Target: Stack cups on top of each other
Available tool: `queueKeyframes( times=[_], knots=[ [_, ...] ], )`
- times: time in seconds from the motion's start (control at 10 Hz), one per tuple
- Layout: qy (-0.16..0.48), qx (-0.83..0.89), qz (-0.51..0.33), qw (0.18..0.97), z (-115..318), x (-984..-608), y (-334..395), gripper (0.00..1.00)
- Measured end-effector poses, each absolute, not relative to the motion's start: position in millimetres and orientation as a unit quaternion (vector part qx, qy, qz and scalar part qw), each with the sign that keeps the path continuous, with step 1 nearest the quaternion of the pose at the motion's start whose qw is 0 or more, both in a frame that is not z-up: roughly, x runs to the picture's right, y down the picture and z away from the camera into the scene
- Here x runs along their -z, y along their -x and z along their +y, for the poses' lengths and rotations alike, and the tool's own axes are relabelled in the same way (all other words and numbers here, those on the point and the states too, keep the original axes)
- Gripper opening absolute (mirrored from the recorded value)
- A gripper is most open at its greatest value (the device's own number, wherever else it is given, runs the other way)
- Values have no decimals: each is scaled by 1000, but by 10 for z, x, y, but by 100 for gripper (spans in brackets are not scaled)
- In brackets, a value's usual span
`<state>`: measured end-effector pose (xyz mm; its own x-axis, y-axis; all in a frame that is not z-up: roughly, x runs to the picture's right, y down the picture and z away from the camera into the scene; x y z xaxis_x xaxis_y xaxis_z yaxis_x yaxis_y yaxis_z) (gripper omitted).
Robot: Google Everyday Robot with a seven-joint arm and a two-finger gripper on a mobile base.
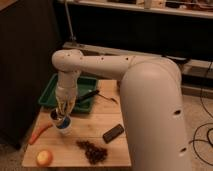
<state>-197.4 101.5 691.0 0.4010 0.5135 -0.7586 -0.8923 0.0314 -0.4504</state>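
The pale blue cup (63,127) stands upright on the wooden table (90,125), near its left side in front of the green tray. My gripper (62,113) points down at a slant right over the cup, its tip at or inside the rim. A small grey rounded shape (54,116) shows at the cup's left rim beside the gripper. It may be the silver-grey metal cup, but I cannot tell whether it is held or sits in the blue cup. The bowls are hidden behind my arm.
A green tray (52,96) with a black utensil (88,96) lies behind the cup. A carrot (39,133) lies left of it, an orange-yellow fruit (44,158) at the front left, dark grapes (93,150) and a black block (113,133) in front. My white arm (150,110) covers the table's right side.
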Motion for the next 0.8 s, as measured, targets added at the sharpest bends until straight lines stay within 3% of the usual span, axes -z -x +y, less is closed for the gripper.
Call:
queueKeyframes(
  times=[0.2, 0.8],
  knots=[
    [473, -511, 203, 688, 1015, -6966, 1971, 6],
    [463, -511, 211, 693, 1042, -7136, 1950, 68]
  ],
)
